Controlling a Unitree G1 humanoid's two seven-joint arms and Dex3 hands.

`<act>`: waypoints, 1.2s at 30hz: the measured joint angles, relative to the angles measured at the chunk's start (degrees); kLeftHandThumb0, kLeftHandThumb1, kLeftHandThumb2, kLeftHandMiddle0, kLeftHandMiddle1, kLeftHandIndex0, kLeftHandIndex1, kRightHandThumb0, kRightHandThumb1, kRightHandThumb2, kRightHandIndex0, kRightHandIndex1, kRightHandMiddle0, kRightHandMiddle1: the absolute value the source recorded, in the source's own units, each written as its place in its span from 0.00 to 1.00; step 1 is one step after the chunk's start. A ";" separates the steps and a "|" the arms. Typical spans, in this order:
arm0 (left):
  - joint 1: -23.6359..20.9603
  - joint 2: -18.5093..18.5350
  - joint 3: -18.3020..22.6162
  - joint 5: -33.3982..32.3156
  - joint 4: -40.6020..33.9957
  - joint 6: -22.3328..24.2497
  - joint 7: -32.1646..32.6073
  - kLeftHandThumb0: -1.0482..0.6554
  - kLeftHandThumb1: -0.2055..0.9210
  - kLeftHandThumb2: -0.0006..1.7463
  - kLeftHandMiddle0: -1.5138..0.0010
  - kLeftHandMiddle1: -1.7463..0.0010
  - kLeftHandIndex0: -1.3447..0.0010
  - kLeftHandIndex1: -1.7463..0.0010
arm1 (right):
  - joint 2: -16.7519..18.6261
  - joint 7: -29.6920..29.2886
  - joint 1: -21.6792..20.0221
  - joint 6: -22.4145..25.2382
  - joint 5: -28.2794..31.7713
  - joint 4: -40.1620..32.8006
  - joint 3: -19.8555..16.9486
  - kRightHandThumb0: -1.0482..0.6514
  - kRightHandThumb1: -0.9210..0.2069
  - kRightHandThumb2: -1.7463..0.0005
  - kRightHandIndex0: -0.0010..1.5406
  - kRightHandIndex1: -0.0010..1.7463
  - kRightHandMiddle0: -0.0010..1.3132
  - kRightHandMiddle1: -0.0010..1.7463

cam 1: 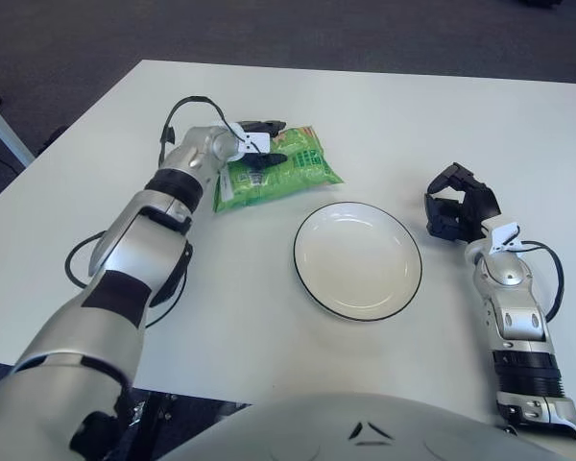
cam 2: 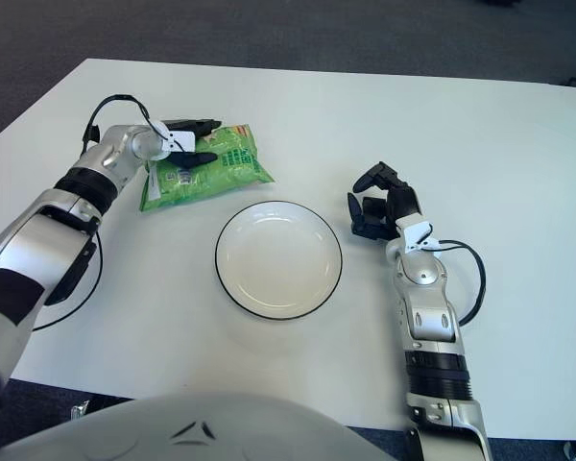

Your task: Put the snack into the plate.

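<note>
fingers [cam 1: 269, 158] of our left hand [cam 1: 254, 144] are open over the green snack bag [cam 1: 280, 174]; white plate [cam 1: 357, 259] sits near, right hand [cam 1: 458, 213] curled empty beyond it.

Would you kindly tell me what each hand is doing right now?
Left hand: fingers open over the green snack bag, which lies on the table.
Right hand: curled shut, holding nothing, right of the plate.

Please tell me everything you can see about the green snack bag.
The snack bag is a glossy green plastic pouch with pale print, sealed and puffy. It lies flat on the white table, behind and left of the plate, not touching it. The left hand is on its left end, fingers open over the edge.
</note>
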 measured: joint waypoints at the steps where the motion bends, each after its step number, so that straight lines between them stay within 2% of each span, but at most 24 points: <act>1: -0.13 0.01 -0.13 -0.16 0.38 -0.50 -0.23 0.00 1.00 0.43 1.00 1.00 0.99 0.98 | -0.01 0.00 0.06 0.08 0.00 -0.08 0.00 0.36 0.39 0.37 0.78 1.00 0.37 1.00; 4: -0.24 0.04 -0.47 -0.57 1.08 -2.09 -0.41 0.00 1.00 0.44 1.00 1.00 0.99 0.98 | -0.02 -0.02 0.20 0.30 -0.04 -0.22 -0.01 0.36 0.39 0.37 0.78 1.00 0.37 1.00; 10: 0.39 0.27 -0.61 -1.96 1.31 -5.35 -0.03 0.03 1.00 0.43 0.89 0.96 1.00 0.86 | -0.02 -0.30 0.44 0.50 -0.17 -0.56 -0.02 0.36 0.40 0.36 0.79 1.00 0.38 1.00; 11: 0.50 0.29 -0.60 -2.14 1.32 -5.67 0.11 0.05 1.00 0.41 0.87 0.85 1.00 0.80 | -0.02 -0.33 0.45 0.52 -0.18 -0.59 -0.02 0.36 0.40 0.36 0.79 1.00 0.38 1.00; 14: 0.81 0.37 -0.60 -2.62 1.36 -6.45 1.10 0.08 1.00 0.38 0.87 0.63 1.00 0.71 | -0.06 -0.38 0.46 0.63 -0.18 -0.67 -0.01 0.36 0.40 0.36 0.79 1.00 0.37 1.00; 18: 1.01 0.39 -0.51 -3.19 1.53 -6.49 2.15 0.10 1.00 0.38 0.87 0.52 1.00 0.63 | -0.12 -0.39 0.45 0.71 -0.19 -0.76 0.02 0.36 0.39 0.36 0.78 1.00 0.37 1.00; 22: 1.50 0.40 0.07 -4.52 1.58 -6.13 3.29 0.10 1.00 0.39 0.87 0.51 1.00 0.60 | -0.12 -0.39 0.45 0.84 -0.15 -0.84 0.01 0.36 0.39 0.37 0.78 1.00 0.37 1.00; 27: 2.59 0.15 1.10 -5.59 1.08 -4.77 6.04 0.09 1.00 0.41 0.88 0.56 1.00 0.56 | -0.11 -0.34 0.46 0.91 0.02 -0.84 -0.05 0.37 0.38 0.37 0.78 1.00 0.36 1.00; 36: 5.10 0.15 1.32 -5.38 -1.37 -4.43 15.03 0.10 1.00 0.37 0.90 0.63 1.00 0.58 | -0.09 -0.03 0.45 0.90 0.35 -0.85 -0.29 0.37 0.38 0.37 0.78 1.00 0.36 1.00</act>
